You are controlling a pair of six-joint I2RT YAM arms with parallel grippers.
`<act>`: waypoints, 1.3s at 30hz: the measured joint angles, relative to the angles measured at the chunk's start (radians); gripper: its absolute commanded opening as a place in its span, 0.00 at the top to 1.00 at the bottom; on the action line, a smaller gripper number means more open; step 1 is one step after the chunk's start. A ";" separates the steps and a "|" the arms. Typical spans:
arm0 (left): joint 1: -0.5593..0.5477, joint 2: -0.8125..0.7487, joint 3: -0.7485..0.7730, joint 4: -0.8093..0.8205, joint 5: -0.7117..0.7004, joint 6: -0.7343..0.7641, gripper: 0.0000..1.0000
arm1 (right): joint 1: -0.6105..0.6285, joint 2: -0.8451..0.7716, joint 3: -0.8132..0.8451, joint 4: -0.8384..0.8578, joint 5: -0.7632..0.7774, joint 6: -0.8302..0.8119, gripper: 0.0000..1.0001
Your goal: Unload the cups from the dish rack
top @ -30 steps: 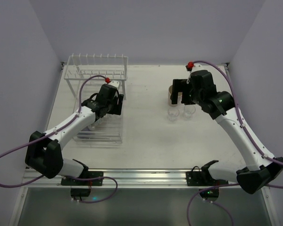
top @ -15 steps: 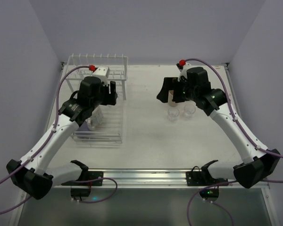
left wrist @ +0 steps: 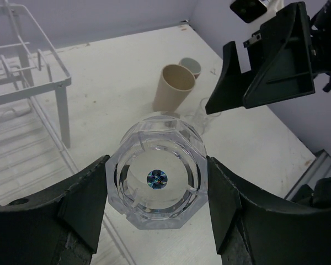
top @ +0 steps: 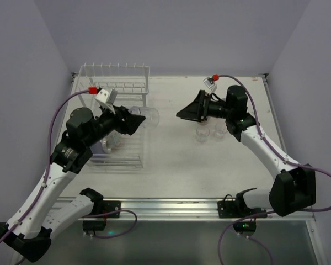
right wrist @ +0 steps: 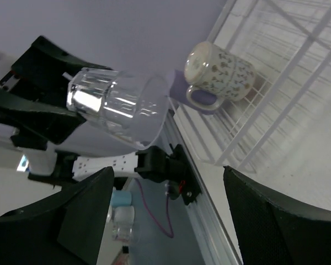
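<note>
Over the left part of the surface (top: 171,165), the dish rack (top: 116,164) has a patterned mug (right wrist: 220,69) lying on its side on the wires, so the unloading is not finished. Just beyond and to the right of the basket, the left tool (left wrist: 158,190) is clamped on a clear faceted glass (top: 147,116) at its thick base. The glass is held sideways in the air, clear of the rack, with its mouth turned toward the other arm. Facing it across a small gap, the right tool (top: 190,109) is spread wide and holds nothing, which looks like the approach to a hand-over. Below and beyond the right tool, two small clear glasses (top: 202,134) stand upright on the surface, with the tan tumbler (left wrist: 174,88) behind them and the lavender cup (left wrist: 190,66) farthest back. The danger is in the exchange. The glass is smooth and pinched only at one end, so if the left tool lets go before the right has closed, the glass would likely fall. If the right tool closes off-centre, it could lever the glass out of the grip. A low swing afterward could topple the cups standing beneath.
</note>
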 measured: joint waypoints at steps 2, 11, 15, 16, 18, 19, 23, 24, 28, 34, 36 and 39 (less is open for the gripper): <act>0.000 -0.005 -0.035 0.034 0.042 -0.020 1.00 | 0.004 0.022 -0.035 0.169 -0.072 0.111 0.18; 0.000 -0.008 -0.103 0.165 0.164 -0.092 1.00 | 0.017 0.174 -0.094 0.870 -0.219 0.579 0.23; 0.000 -0.008 -0.103 0.201 0.184 -0.100 1.00 | 0.040 0.225 -0.100 1.027 -0.238 0.689 0.23; 0.000 -0.008 -0.103 0.204 0.187 -0.100 1.00 | 0.049 0.233 -0.101 1.057 -0.240 0.709 0.23; 0.000 -0.008 -0.103 0.210 0.193 -0.101 1.00 | 0.067 0.247 -0.101 1.114 -0.241 0.751 0.24; 0.000 -0.008 -0.103 0.212 0.196 -0.102 1.00 | 0.075 0.251 -0.101 1.133 -0.241 0.764 0.25; 0.000 -0.006 -0.104 0.226 0.207 -0.114 1.00 | 0.122 0.271 -0.100 1.193 -0.238 0.833 0.28; 0.000 -0.005 -0.104 0.233 0.208 -0.118 1.00 | 0.136 0.278 -0.100 1.200 -0.237 0.847 0.30; 0.000 -0.003 -0.111 0.259 0.216 -0.121 1.00 | 0.191 0.319 -0.079 1.215 -0.217 0.906 0.46; 0.007 -0.002 -0.137 0.275 0.211 -0.138 1.00 | 0.212 0.357 -0.052 1.245 -0.182 0.999 0.91; 0.007 -0.002 -0.146 0.274 0.217 -0.171 1.00 | 0.211 0.360 -0.045 1.287 -0.178 1.004 1.00; 0.007 -0.002 -0.159 0.290 0.225 -0.198 1.00 | 0.204 0.359 -0.030 1.311 -0.180 1.004 1.00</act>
